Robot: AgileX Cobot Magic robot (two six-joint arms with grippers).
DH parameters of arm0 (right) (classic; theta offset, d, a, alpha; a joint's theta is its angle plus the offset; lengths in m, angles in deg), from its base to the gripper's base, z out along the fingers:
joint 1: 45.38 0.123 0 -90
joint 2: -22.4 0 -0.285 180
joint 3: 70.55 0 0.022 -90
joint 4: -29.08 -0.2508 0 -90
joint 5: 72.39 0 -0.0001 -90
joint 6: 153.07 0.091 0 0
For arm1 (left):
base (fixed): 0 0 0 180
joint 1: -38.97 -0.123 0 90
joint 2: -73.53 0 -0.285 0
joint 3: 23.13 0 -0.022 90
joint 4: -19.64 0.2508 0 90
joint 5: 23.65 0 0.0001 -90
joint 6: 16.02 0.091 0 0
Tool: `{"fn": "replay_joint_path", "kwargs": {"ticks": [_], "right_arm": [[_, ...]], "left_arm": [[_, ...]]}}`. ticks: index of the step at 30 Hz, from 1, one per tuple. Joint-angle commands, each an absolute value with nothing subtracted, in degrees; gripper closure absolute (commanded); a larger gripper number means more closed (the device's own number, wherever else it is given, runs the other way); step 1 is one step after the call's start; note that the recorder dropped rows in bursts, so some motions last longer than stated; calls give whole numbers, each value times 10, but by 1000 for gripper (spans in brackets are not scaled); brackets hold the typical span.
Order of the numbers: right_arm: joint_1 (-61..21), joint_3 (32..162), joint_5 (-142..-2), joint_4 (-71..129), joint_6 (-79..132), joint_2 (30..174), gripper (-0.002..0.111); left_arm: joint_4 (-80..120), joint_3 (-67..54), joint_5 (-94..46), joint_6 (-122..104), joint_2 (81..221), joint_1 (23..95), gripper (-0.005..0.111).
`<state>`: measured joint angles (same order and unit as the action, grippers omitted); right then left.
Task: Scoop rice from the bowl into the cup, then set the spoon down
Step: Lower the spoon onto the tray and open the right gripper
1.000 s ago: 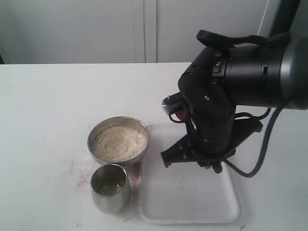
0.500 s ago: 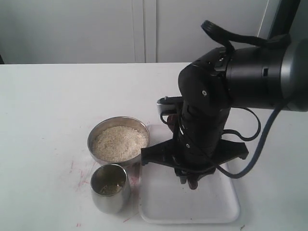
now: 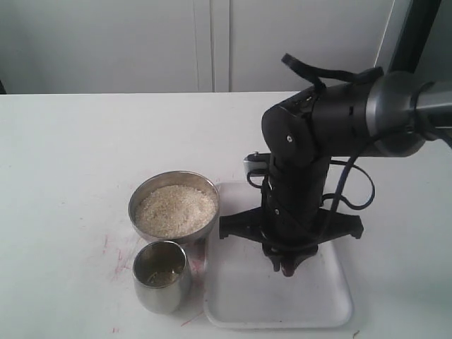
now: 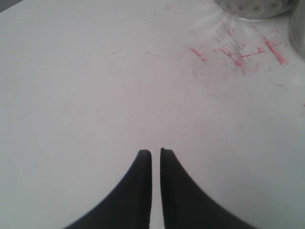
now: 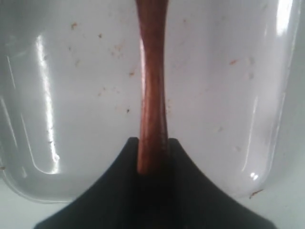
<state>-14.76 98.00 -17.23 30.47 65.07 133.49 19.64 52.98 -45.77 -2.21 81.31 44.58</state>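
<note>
The steel bowl [image 3: 138,198] stands left of centre, filled with rice [image 3: 175,210]. The smaller steel cup [image 3: 162,288] stands just in front of it. My right gripper [image 3: 284,260] points straight down over the white tray [image 3: 244,300]. It is shut on the handle of the reddish-brown spoon [image 5: 151,90], and the wrist view shows that grip [image 5: 152,143] clearly. The handle runs away over the tray floor [image 5: 81,95] and the spoon's head is out of frame. Only a reddish bit of spoon [image 3: 287,270] shows below the fingers in the exterior view. My left gripper [image 4: 156,152] is shut on nothing above bare table.
The tray lies right of the bowl and cup, almost touching them. Red scribble marks [image 4: 238,52] stain the white table near the steel vessel [image 4: 252,7] at the edge of the left wrist view. A grey wall backs the table.
The right arm has swung round and come down over the tray's middle with the spoon, from higher up over the tray, and points straight down. Bowl and cup have not moved.
</note>
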Motion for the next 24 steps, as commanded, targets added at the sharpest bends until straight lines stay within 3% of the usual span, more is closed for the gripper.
{"fn": "replay_joint_path", "kwargs": {"ticks": [1, 24], "right_arm": [[-151, 984, -160, 260, 617, 1354, 108], [-151, 999, -212, 299, 644, 1379, 108]], "left_arm": [[193, 535, -486, -25, 813, 449, 92], [193, 535, -486, -25, 813, 449, 92]]}}
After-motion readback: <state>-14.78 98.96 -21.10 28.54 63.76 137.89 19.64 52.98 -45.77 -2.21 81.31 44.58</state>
